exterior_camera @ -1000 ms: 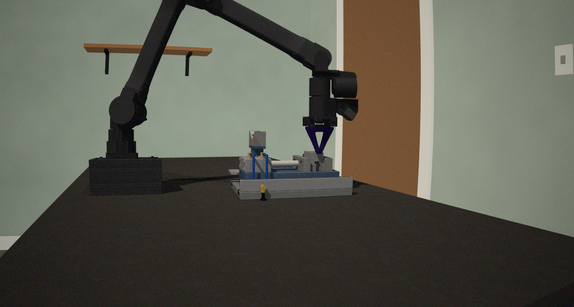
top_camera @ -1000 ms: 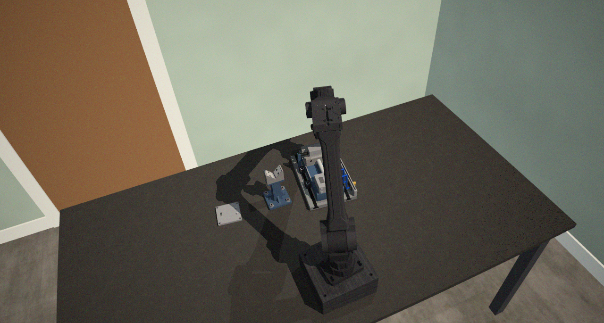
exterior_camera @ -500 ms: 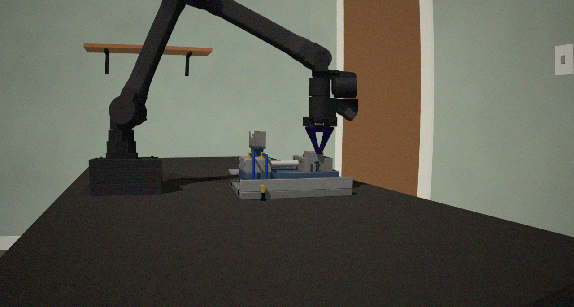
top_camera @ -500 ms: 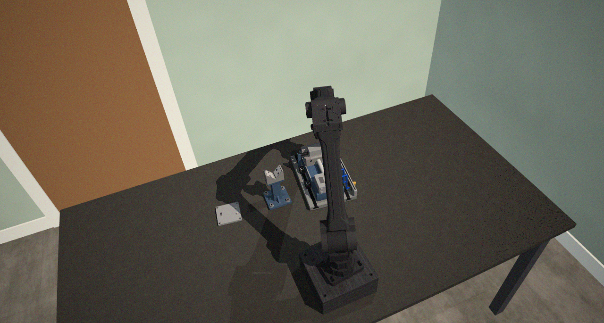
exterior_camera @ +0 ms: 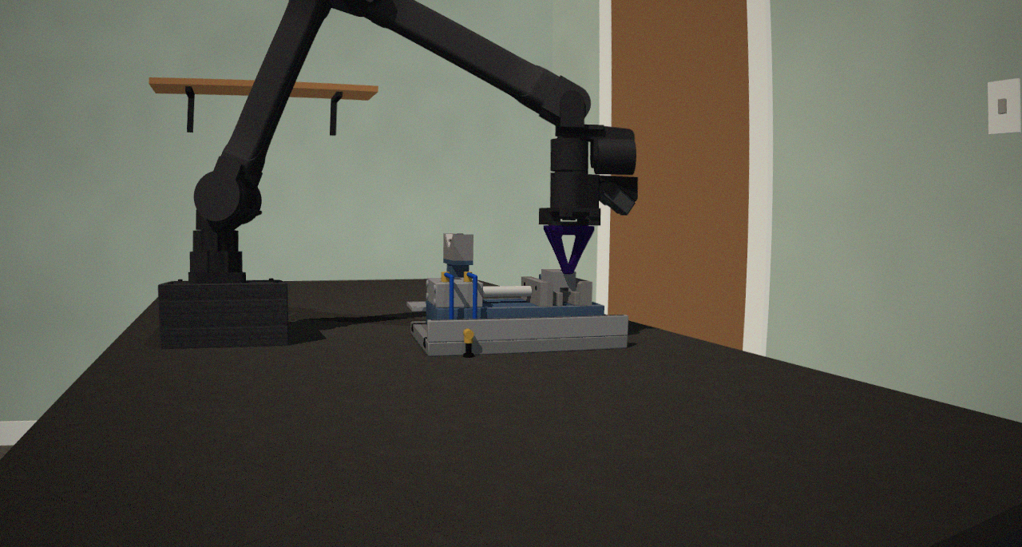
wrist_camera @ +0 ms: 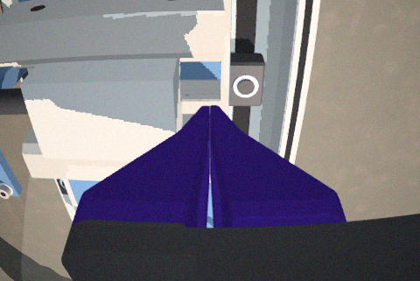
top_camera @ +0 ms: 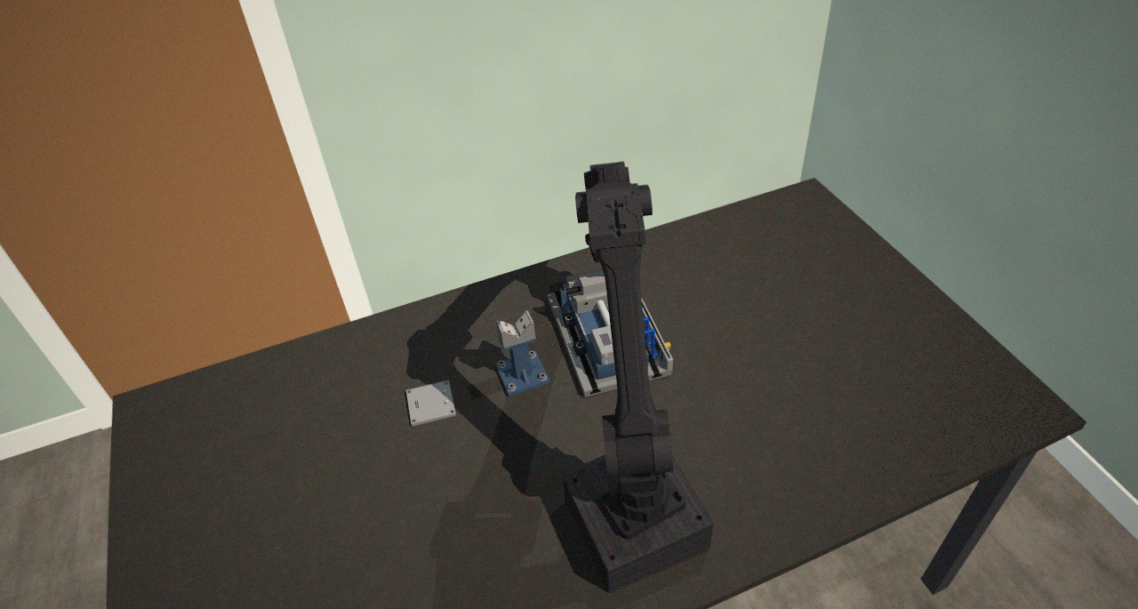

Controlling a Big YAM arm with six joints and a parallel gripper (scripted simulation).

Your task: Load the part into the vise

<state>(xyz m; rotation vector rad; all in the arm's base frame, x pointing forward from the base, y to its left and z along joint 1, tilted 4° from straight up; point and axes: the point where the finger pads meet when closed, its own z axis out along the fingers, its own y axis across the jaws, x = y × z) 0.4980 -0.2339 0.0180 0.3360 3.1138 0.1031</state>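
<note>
The part (exterior_camera: 557, 278) (wrist_camera: 109, 88), a grey block, sits between the open vise's jaws. In the wrist view its long side appears close against the fixed jaw (exterior_camera: 584, 291) (wrist_camera: 109, 36); any thin gap is hidden. Its left end is by the dark work stop (wrist_camera: 13, 101); contact is not clear. The moving jaw (exterior_camera: 534, 291) is on the cylinder side. The slot's direction and the seating on the bars cannot be told. My gripper (exterior_camera: 568, 271) (wrist_camera: 210, 120) is shut and empty, with its dark blue fingers pointing down, tips around the part's top height and just right of its right end.
The V-block (top_camera: 516, 333) (exterior_camera: 457, 248) is empty on its blue stand left of the vise base (top_camera: 589, 388) (exterior_camera: 521, 327). The infeed plate (top_camera: 431, 403) bears no part. The air cylinder (exterior_camera: 453, 293), blue tubes (exterior_camera: 451, 299) and a yellow-topped fitting (exterior_camera: 468, 334) are beside the work area.
</note>
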